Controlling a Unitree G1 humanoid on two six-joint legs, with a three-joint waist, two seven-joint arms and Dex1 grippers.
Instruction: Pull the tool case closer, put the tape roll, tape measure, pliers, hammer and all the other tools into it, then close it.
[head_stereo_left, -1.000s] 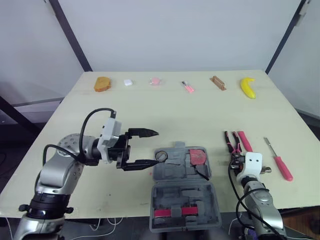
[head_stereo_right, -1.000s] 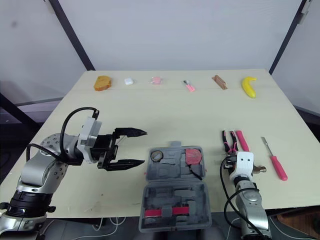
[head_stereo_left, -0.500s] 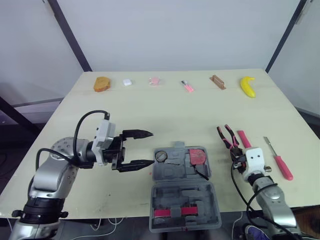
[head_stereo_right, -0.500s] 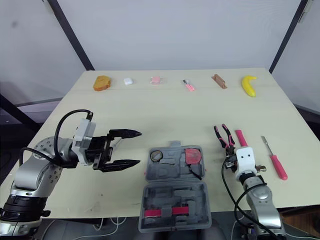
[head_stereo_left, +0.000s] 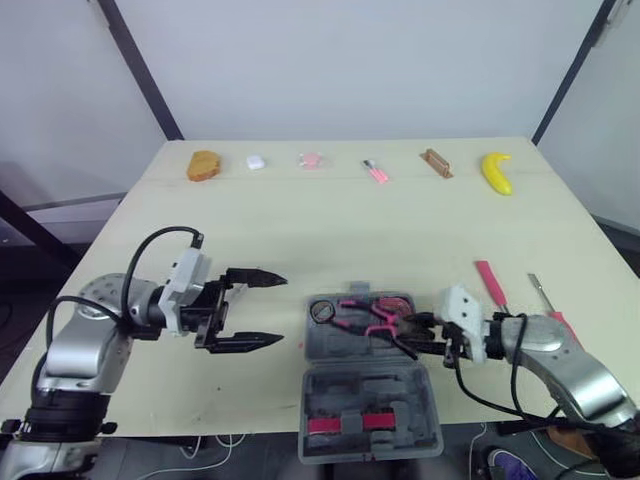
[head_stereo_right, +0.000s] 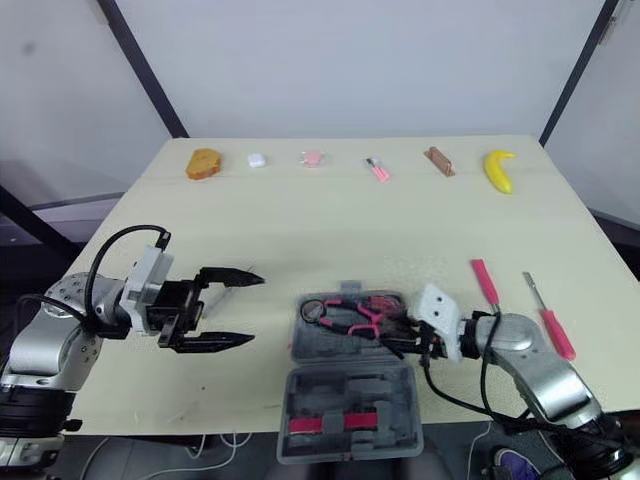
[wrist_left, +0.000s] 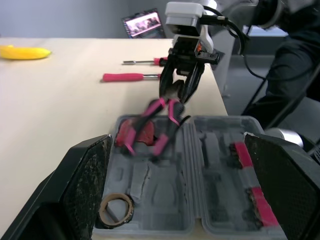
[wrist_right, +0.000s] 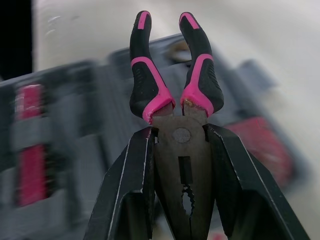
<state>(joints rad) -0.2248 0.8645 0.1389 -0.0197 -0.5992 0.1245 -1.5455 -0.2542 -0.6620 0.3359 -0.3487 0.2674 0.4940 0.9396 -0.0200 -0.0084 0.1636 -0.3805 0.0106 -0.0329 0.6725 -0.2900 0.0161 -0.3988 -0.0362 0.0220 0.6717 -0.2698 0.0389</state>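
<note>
- Beige table (head_stereo_left: 300, 220): open grey tool case (head_stereo_left: 365, 395) at its front edge, tape roll (head_stereo_left: 321, 312) lying in the far half.
- Right gripper (head_stereo_left: 418, 334) pinching pliers (head_stereo_left: 362, 311) by the head, handles out over the case's far half.
- Left gripper (head_stereo_left: 284, 311) spread wide, empty, just left of the case.
- Pink hammer and pink screwdriver (head_stereo_left: 491, 284) on the table, right of the case.

Grey plastic tool case (head_stereo_left: 365, 385), open flat at the near edge of the table (head_stereo_left: 300, 220), moulded recesses facing up. In its far half: brown tape roll (head_stereo_left: 321, 312) at the left corner, red tape measure (head_stereo_left: 403, 303) toward the right. Pliers (head_stereo_left: 362, 313) (black-and-pink handles, steel head clamped) held low over that far half, handles spread, pointing left. In the near half, a pink strip (head_stereo_left: 345, 425), kind unclear. Right of the case, flat on the table: a pink-handled hammer (head_stereo_right: 483, 283) and, farther right, a screwdriver (head_stereo_right: 550, 325).
</note>
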